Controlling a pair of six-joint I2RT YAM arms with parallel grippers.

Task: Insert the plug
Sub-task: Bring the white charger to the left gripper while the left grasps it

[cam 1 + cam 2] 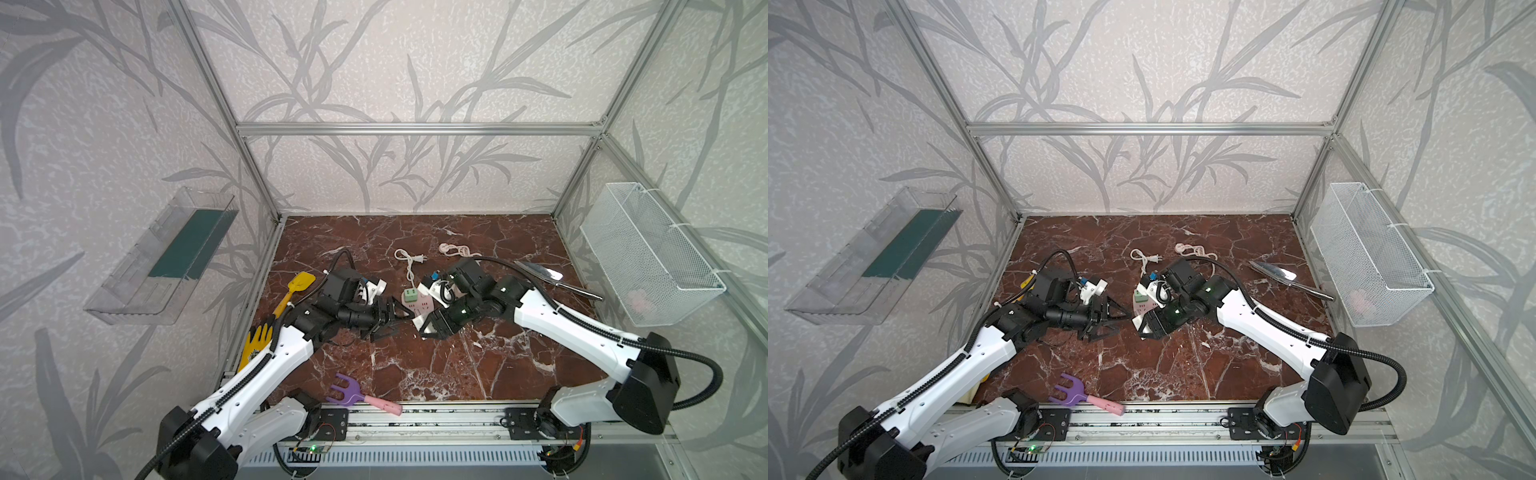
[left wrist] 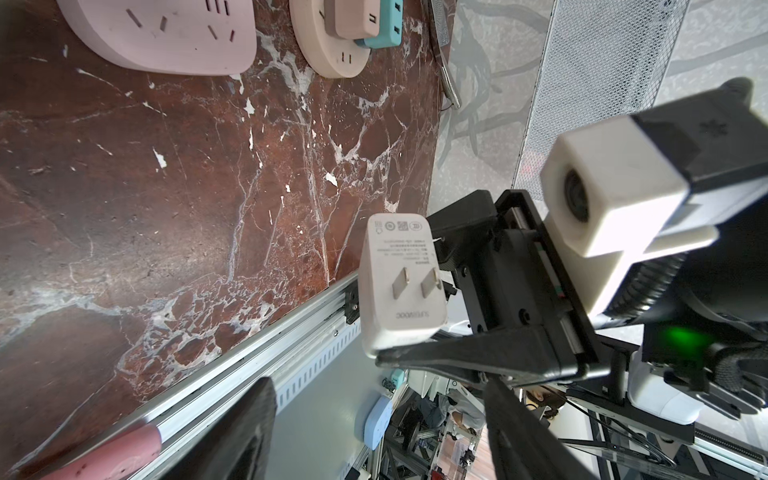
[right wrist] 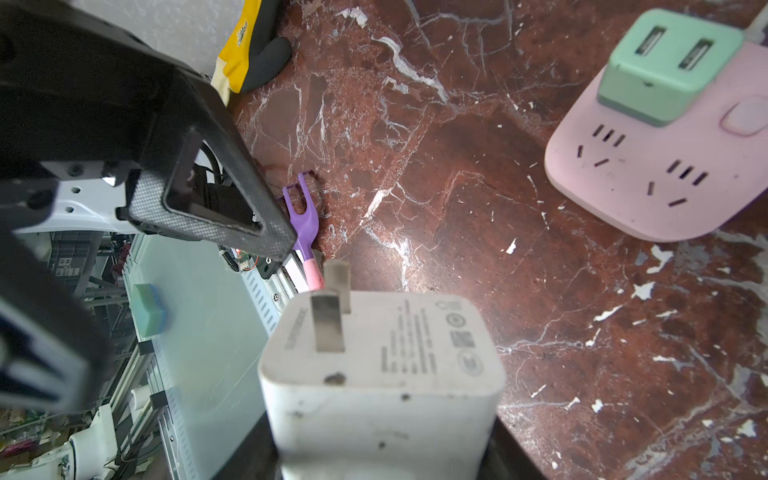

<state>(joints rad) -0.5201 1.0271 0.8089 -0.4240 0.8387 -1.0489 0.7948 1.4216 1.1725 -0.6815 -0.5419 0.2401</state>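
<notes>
- Noted: white plug (image 3: 382, 374) pinched by the sides of its body in the right pincer (image 1: 422, 326), lifted off the table (image 3: 457, 232), near the pink power strip (image 3: 665, 178) but not touching it.
- Noted: left pincer (image 1: 395, 322) spread wide, gripping nothing, just beside the plug and looking onto its prongs (image 3: 328, 324).
- Seen on the strip: green adapter (image 3: 665, 70) already seated at one end, and two free groups of slots on the bare part.
- Judged step: bringing the plug round to face a free socket, with the prongs aimed sideways toward the left arm, not down at the strip.
- To do well: turn the prong face square to the strip top before descending, and line the two flat prongs up with the straight slots, not the slanted ones.
- Keep the grip on the body only, clear of the prongs. If handing over, clamp the left pincer firmly before loosening the right.
- Lower straight and slowly, pressing only after seeing both prongs at the slot mouths.
- Risk, as judged: a light strip sliding or tipping under an off-centre push. Steady its bare end with the spare pincer if reachable.
</notes>
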